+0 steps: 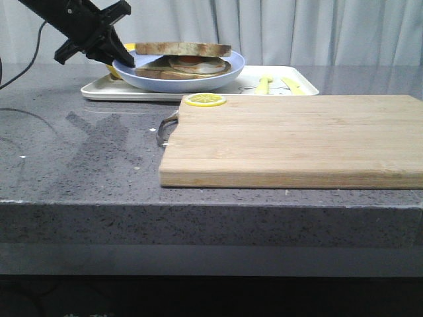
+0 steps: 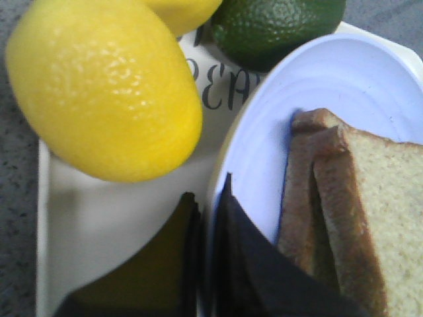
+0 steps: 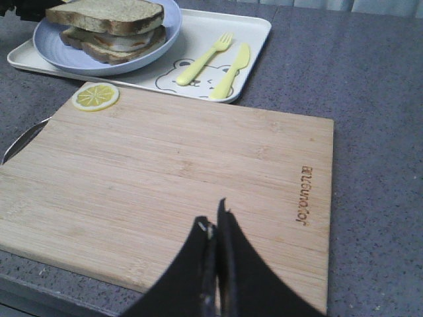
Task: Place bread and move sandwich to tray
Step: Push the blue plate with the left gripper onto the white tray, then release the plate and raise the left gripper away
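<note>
Front view: left gripper [image 1: 122,58] clamped on sandwich [image 1: 185,59] plate [image 1: 178,80], over tray [image 1: 264,89].

A wooden cutting board [image 1: 291,140] is lying flat on the grey speckled tabletop [image 1: 73,165], taking up most of its middle and right side. A lemon slice [image 1: 205,100] is resting on the board's far left corner, and a metal handle [image 1: 168,127] is sticking out from the board's left edge. A yellow fork [image 3: 205,59] and a yellow knife [image 3: 230,70] are lying side by side beyond the board. Two whole lemons [image 2: 99,86] and a dark green lime [image 2: 274,26] are sitting close together. Pale curtains [image 1: 297,30] are hanging behind.
</note>
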